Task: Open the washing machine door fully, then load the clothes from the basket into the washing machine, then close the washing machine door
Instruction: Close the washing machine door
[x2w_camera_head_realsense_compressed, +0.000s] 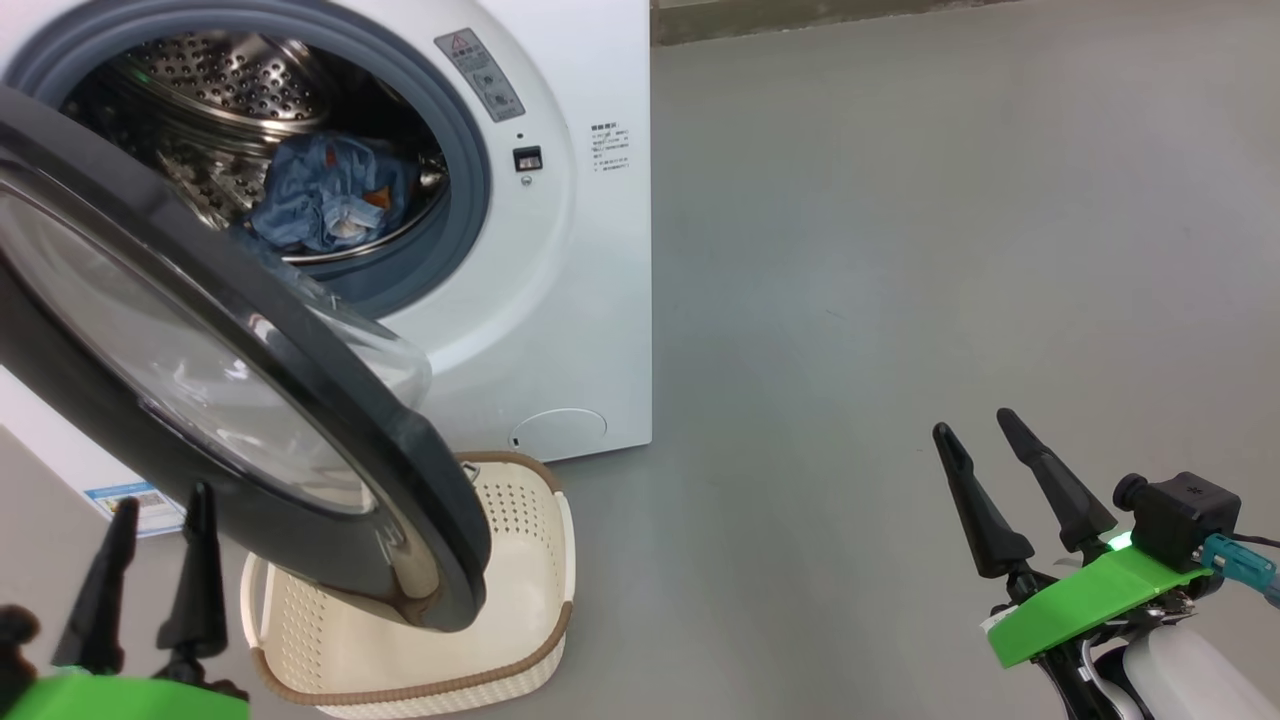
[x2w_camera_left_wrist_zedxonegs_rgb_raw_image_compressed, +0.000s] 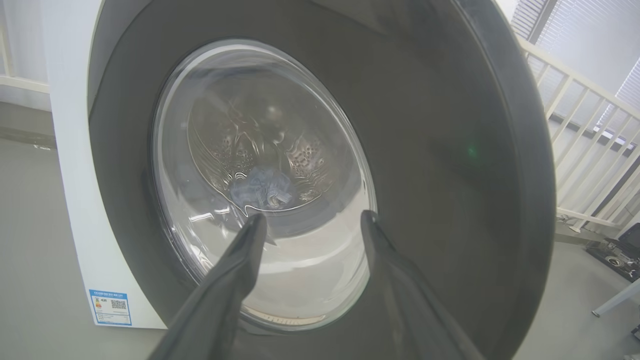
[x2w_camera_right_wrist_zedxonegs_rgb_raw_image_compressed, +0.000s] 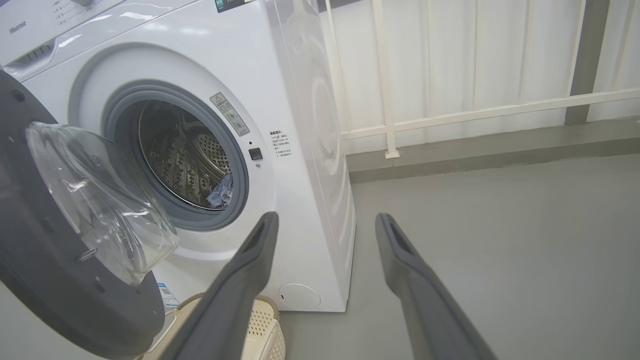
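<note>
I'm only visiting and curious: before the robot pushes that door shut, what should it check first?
1. Clothes fully inside the washing machine, none over the gasket: ok.
2. Basket empty: cannot tell; the visible part is bare, but the door hides the rest.
3. Left end effector open, holding nothing: ok.
4. Left end effector at the door's outer face, ready to push: ok.
5. Right end effector open, well away from the door's swing: ok.

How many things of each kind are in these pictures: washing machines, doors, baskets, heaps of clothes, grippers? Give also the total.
washing machine: 1
washing machine door: 1
basket: 1
heap of clothes, in the drum: 1
grippers: 2 (left gripper, right gripper)
Total: 6
</note>
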